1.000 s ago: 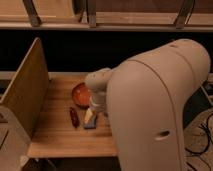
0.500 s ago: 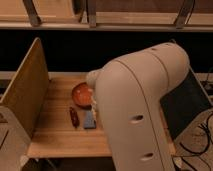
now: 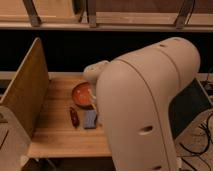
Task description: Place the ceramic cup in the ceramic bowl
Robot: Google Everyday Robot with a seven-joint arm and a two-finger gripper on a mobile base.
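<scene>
The reddish-orange ceramic bowl (image 3: 81, 94) sits at the back middle of the wooden table (image 3: 57, 136). My big white arm fills the right half of the view and covers the bowl's right edge. My gripper (image 3: 94, 102) hangs below the white wrist (image 3: 95, 73), at the bowl's right rim, and is mostly hidden by the arm. The pale ceramic cup is out of view, either hidden by the arm or in the gripper; I cannot tell which.
A grey-blue flat object (image 3: 90, 119) and a dark red elongated object (image 3: 74, 116) lie on the table in front of the bowl. A tall wooden panel (image 3: 27, 90) walls the table's left side. Cables lie on the floor at right (image 3: 202, 132).
My arm has swung towards the camera and now covers more of the table's right side. The wrist sits a little higher over the bowl's right rim. The objects on the table have not moved.
</scene>
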